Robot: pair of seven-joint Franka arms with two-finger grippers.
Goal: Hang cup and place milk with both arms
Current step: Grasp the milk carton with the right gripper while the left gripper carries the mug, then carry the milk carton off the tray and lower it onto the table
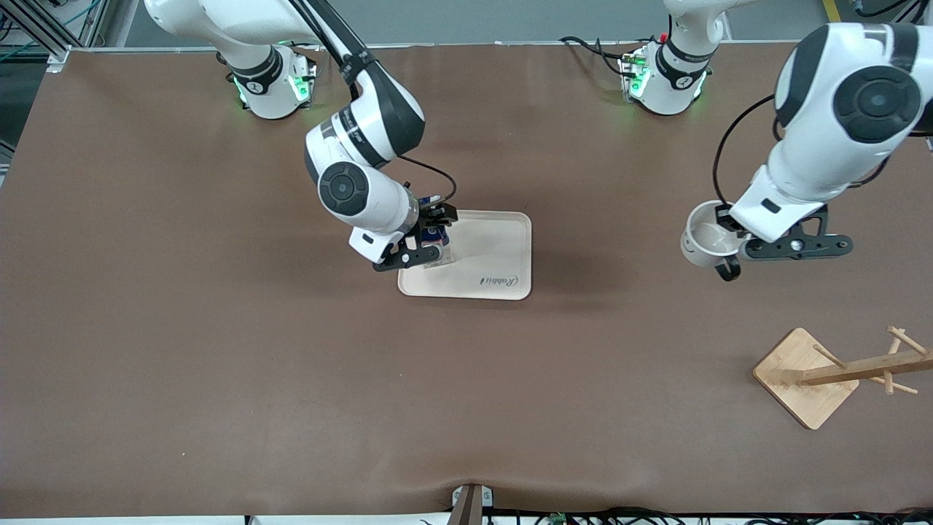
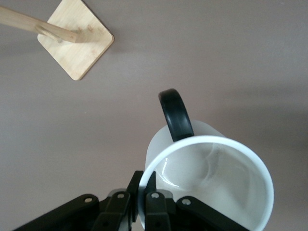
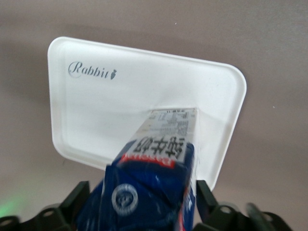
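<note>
The white cup [image 1: 701, 235] hangs in the air roughly upright, black handle [image 2: 175, 115] pointing toward the wooden rack. My left gripper [image 1: 730, 240] is shut on the cup's rim [image 2: 144, 185], one finger inside and one outside, over bare table at the left arm's end. The dark blue milk [image 1: 436, 244] carton stands upright on the pale tray [image 1: 503, 255], near the tray's edge toward the right arm's end. My right gripper [image 1: 435, 237] straddles the milk [image 3: 159, 183] near its top, open, with a slim gap showing beside one finger [image 3: 79, 195].
A wooden cup rack [image 1: 802, 375] with slanted pegs [image 1: 900, 350] stands near the front camera at the left arm's end; its square base [image 2: 77, 41] shows in the left wrist view. The tray [image 3: 96, 110] bears the word Rabbit. Brown mat covers the table.
</note>
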